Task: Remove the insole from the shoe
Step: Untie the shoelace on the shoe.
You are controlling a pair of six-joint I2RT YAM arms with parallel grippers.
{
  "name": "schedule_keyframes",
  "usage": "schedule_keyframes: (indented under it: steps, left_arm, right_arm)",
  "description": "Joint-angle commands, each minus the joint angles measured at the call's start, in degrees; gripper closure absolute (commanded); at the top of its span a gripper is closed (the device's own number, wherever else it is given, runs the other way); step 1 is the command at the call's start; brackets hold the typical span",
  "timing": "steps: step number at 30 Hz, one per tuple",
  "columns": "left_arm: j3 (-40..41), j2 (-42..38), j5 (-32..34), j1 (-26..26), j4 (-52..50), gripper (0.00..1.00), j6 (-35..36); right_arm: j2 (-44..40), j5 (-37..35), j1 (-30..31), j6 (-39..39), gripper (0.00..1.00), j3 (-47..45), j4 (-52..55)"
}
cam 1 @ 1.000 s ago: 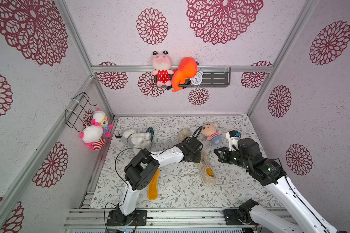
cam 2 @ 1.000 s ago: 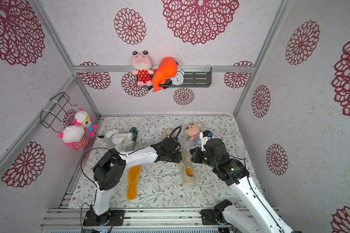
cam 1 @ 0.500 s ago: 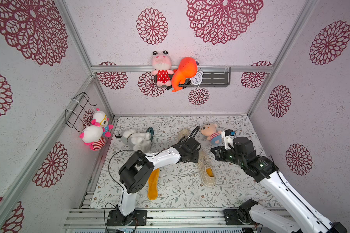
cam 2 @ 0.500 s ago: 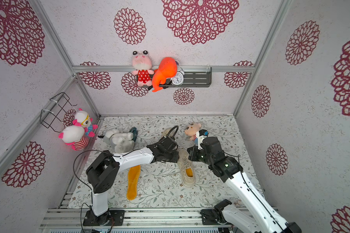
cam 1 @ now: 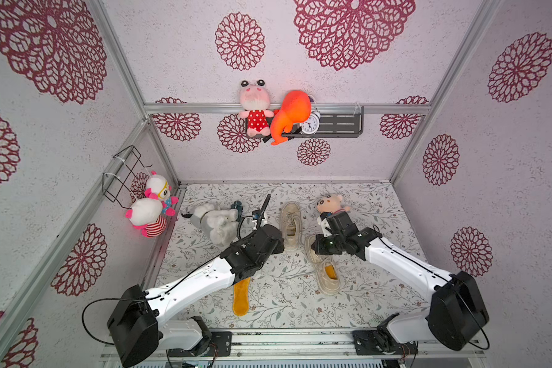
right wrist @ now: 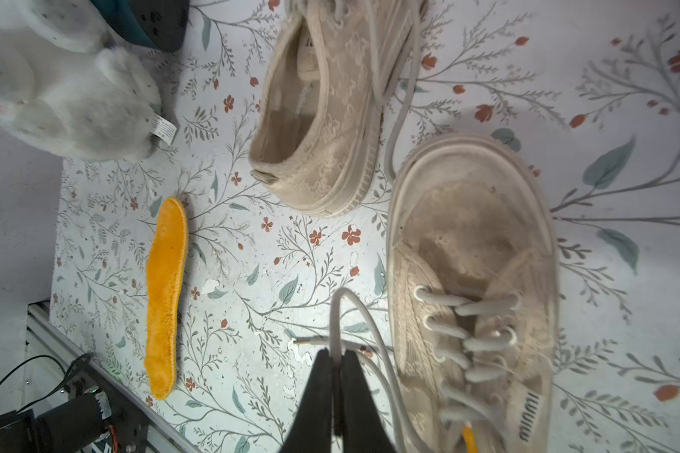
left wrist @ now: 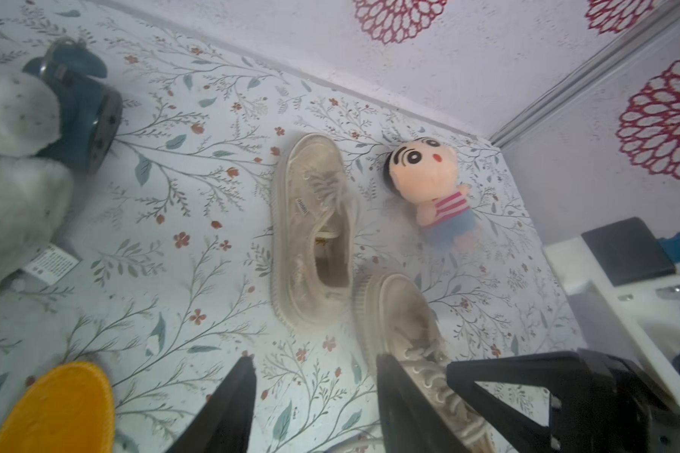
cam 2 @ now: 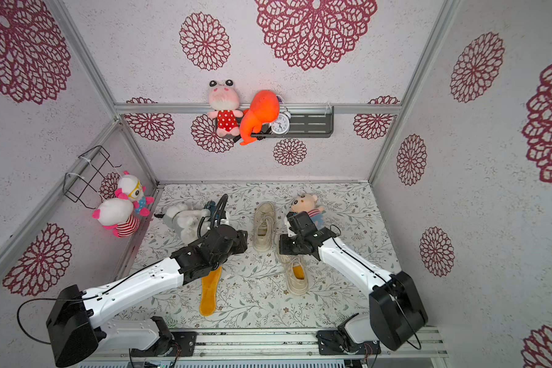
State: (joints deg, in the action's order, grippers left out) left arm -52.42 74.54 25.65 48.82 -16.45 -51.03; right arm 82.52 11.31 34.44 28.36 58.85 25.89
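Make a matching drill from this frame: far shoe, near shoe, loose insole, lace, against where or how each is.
Things:
1. far shoe
2. near shoe
3. loose insole
4. lace

States:
A. pinched in right hand
B. orange insole inside
C. flat on mat
D. no insole seen inside

Pairs: 1-D, 2-B, 3-C, 4-A

Loose orange insole lies flat, apart from nearer beige shoe.
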Motion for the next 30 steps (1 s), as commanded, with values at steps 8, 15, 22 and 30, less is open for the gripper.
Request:
schedule_keyframes:
  steps: [8,15,22,30]
  left_arm:
    - [2.2,-1.1,0.4,-0.5,3.6,0.42,1.4]
    - [-2.9,7.5,-9.4,-1.1,7.9,0.4,6.1]
    - [-7.5,12.7,-13.3,-1.1,8.4,0.4,5.5]
    - [-5.7,11.2,-11.6,-1.2,8.0,0.4,3.5]
  right_arm:
    - [-11.0,-11.6,0.5,5.0,0.59,5.5,11.2]
    - [-27.4,-10.6,1.1,30.5,0.57,-10.5,5.2]
    - [-25.8,-9.5,3.2,30.6,0.55,-12.6,8.5]
    - [-21.5,-12.7,5.0,35.9,0.55,-14.0,5.8]
